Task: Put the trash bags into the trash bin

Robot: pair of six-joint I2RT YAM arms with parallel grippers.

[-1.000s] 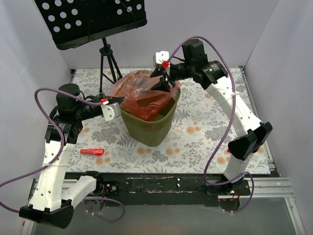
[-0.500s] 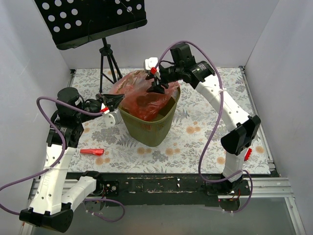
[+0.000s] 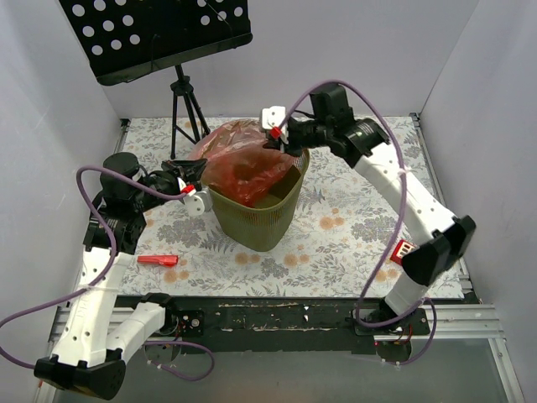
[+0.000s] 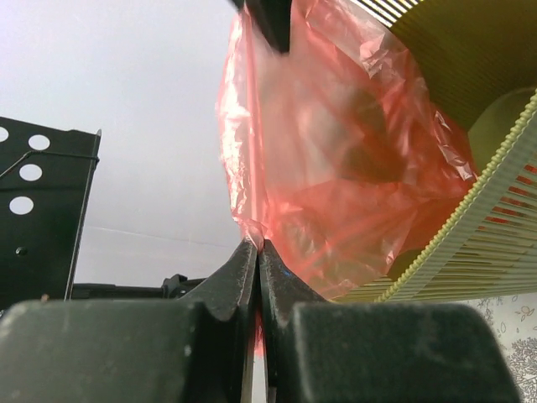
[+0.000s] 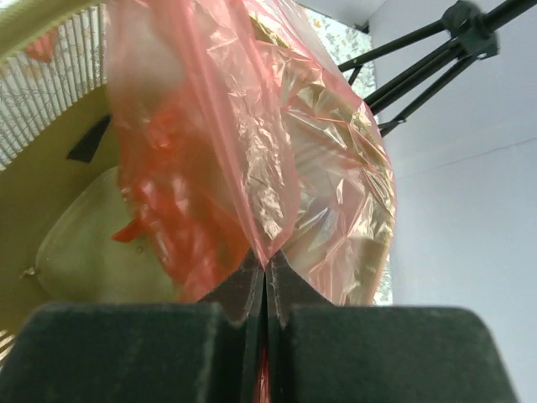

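Left gripper (image 3: 191, 172) clamped the trash bag (image 3: 239, 164) at nine o'clock of the trash bin (image 3: 256, 225); right gripper (image 3: 283, 144) pinched it at one o'clock. I judged both edges needed even stretching over the rim.

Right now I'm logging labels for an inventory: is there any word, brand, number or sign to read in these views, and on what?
None can be read.
The bag, bin, music stand and floral mat show no lettering.
The red block shows white squares only, too small to tell if they are print.
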